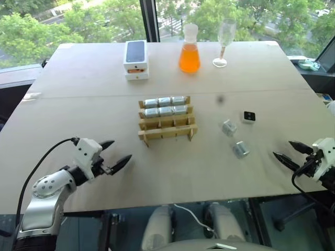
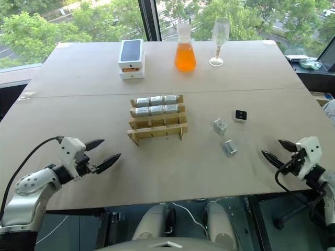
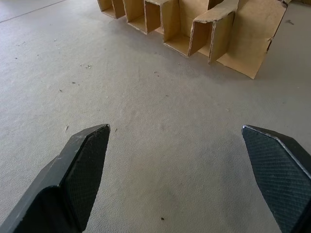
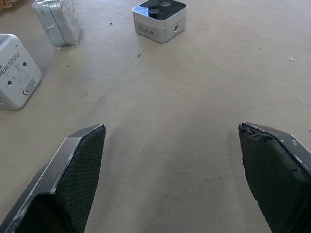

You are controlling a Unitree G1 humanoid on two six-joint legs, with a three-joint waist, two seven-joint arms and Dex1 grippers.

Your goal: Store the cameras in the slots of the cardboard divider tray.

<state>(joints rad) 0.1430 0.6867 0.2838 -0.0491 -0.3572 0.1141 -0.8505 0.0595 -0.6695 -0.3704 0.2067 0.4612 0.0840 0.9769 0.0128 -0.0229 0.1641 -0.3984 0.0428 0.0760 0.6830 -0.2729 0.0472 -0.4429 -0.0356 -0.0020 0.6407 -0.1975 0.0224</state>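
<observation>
The bench spans almost the whole head view, and at centre frame sits the cardboard divider tray, its two upper rows holding six cameras while the lowest row stands open. Along the upper edge are a white phone box, an orange flask and a wine glass, all well apart from the work. Three loose cameras lie right of centre: one black-face-up nearest the upper right, one tilted below it, and one lower still, closest to the right gripper at the right edge. That gripper hangs wide and empty; the left gripper at lower left is also wide and empty, pointing toward the tray. The step in hand looks like the first reach for a loose camera, and the right arm is best placed. I would take the lowest camera first, approach from above, align the fingers with two flat opposite sides rather than corners, close squarely, lift clear, then lower it upright into an open slot of the third row without nudging the thin strips.
</observation>
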